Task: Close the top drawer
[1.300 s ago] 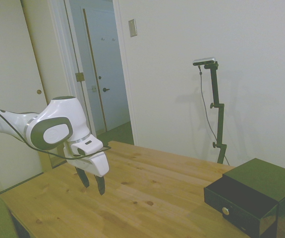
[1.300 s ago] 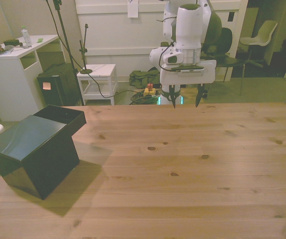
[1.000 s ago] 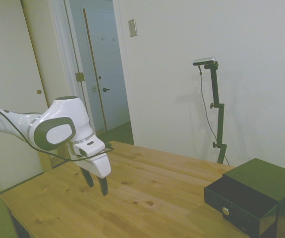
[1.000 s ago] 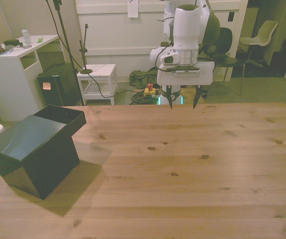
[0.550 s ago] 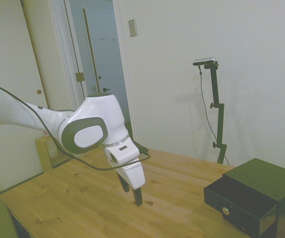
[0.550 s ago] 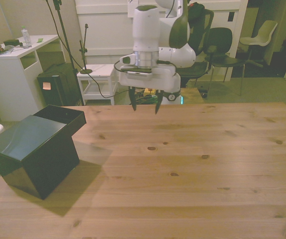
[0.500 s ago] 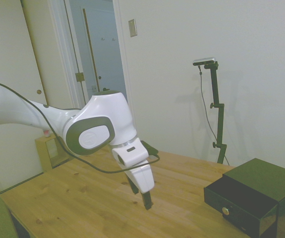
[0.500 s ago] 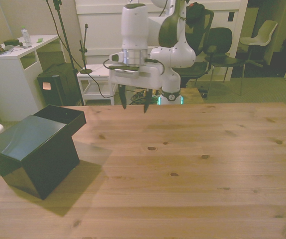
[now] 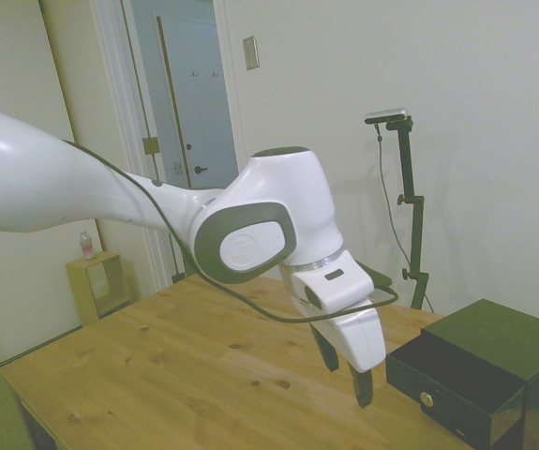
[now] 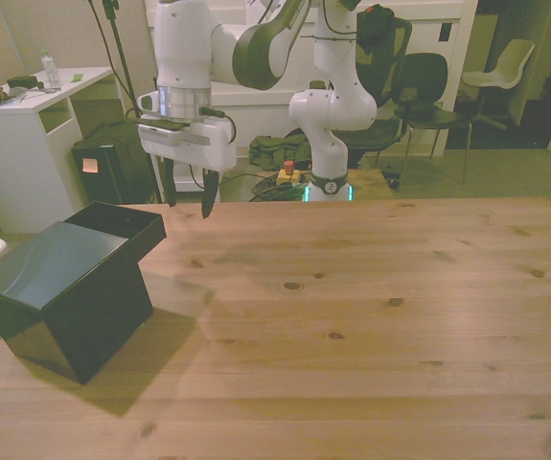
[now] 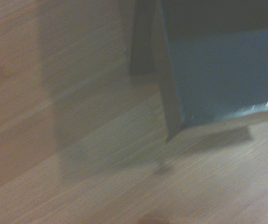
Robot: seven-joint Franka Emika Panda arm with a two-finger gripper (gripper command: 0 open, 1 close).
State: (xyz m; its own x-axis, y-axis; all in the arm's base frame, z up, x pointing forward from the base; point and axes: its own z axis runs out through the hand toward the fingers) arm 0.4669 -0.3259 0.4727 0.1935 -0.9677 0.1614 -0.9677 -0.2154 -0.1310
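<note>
Presently, at the front view's left, a small black cabinet (image 10: 59, 287) is seen standing on the wooden bench (image 10: 371, 326), close to the bench's edge on that side. The top drawer (image 10: 122, 226) is pulled out of the cabinet's far face, so that its open tray projects away from the camera, level with the cabinet's lid. Just to the right of the drawer's projecting end, and with the fingertips below the level of its rim, the gripper (image 10: 187, 195) is held in the air by the white arm (image 10: 256, 43), pointing downward with its two dark fingers (image 10: 207, 196) spread apart and nothing clasped between them; no contact with the drawer can be made out. In the side view, the gripper (image 9: 344, 370) is found hanging over the bench (image 9: 157, 375), near the drawer's glossy front (image 9: 442, 394), on which a small round brass knob (image 9: 426, 399) is carried. From the wrist camera, a blurred dark box corner (image 11: 217, 70) is shown above the wood grain, and whether drawer or cabinet is meant cannot be told.
</note>
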